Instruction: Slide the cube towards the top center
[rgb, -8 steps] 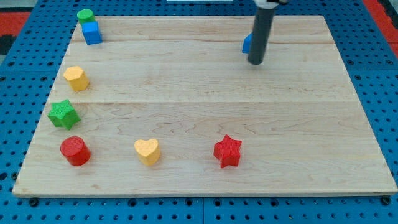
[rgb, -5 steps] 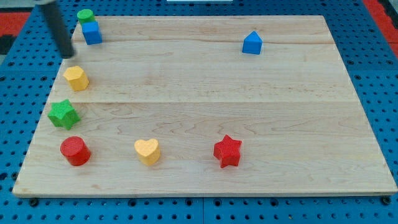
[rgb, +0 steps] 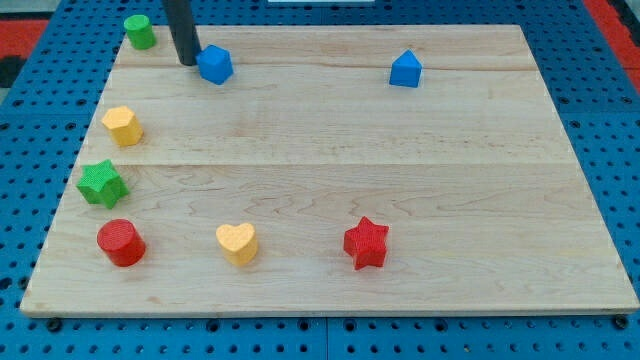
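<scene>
Bench: pale wood board on blue pegboard. No jaws on this rig, so no jaw state to tell. Rod descends at far left; my tip touches the left side of the blue cube. Cube sits at far edge, left of centre. Blue house block far right. Green cylinder far-left corner. Red star near centre.

Wooden board: we note pale, smooth planks with fine grain, matt finish. Blue cube, red star and yellow heart: matt plastic, faintly ridged sides. Rod above my tip: dark, smooth, matt. Surrounding blue pegboard: perforated.
</scene>
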